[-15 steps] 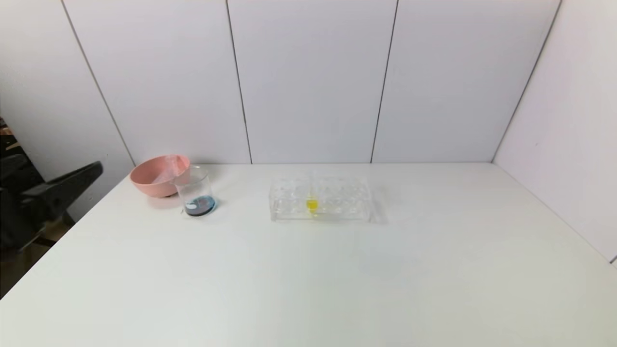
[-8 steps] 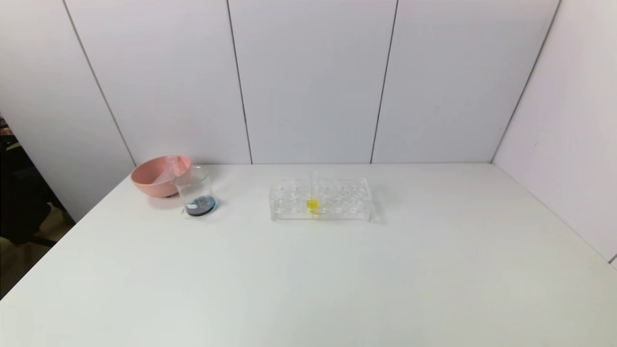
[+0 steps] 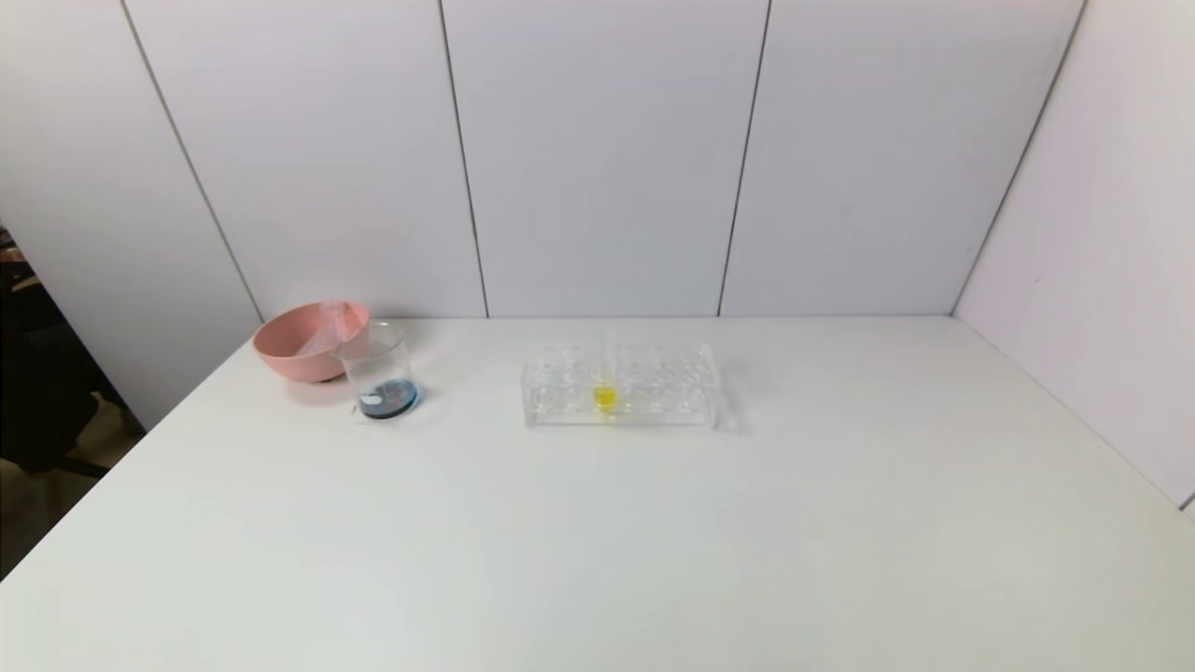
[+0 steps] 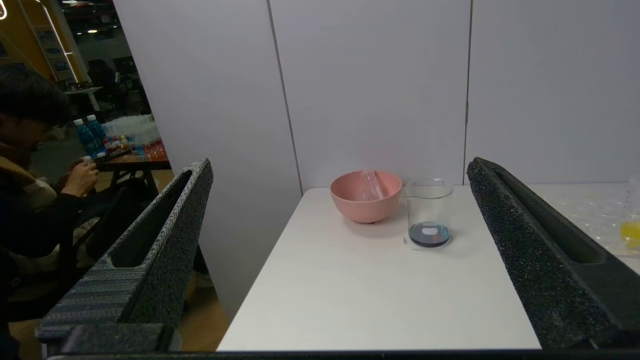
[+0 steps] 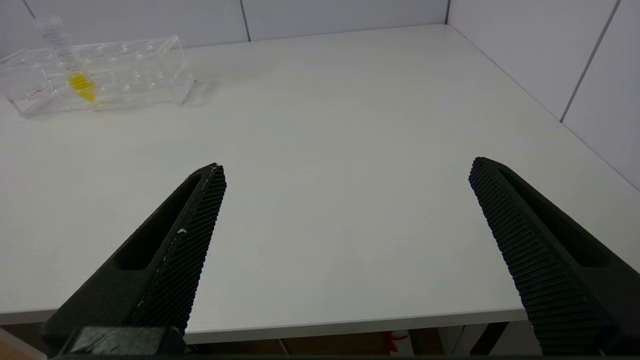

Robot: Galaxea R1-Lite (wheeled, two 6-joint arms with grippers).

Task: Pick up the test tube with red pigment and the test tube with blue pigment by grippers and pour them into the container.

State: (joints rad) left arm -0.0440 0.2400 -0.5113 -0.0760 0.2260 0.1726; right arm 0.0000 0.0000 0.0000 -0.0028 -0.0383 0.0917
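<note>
The container (image 3: 381, 378), a clear glass beaker, stands at the back left of the table with a shallow dark blue-purple liquid in its bottom; it also shows in the left wrist view (image 4: 429, 215). No tube holding red or blue liquid is in view. Clear empty tubes (image 4: 372, 185) lean inside the pink bowl. My left gripper (image 4: 340, 165) is open and empty, held back off the table's left end, well short of the beaker. My right gripper (image 5: 347, 165) is open and empty over the table's near right edge. Neither gripper shows in the head view.
A pink bowl (image 3: 310, 338) stands just behind and left of the beaker. A clear tube rack (image 3: 621, 385) at the back centre holds one tube with yellow liquid (image 3: 604, 396). White walls close the back and right. A person (image 4: 35, 165) sits beyond the table's left end.
My left gripper, seen at the head view's left edge a second ago, has pulled back out of that view. The beaker, bowl and rack have not moved.
</note>
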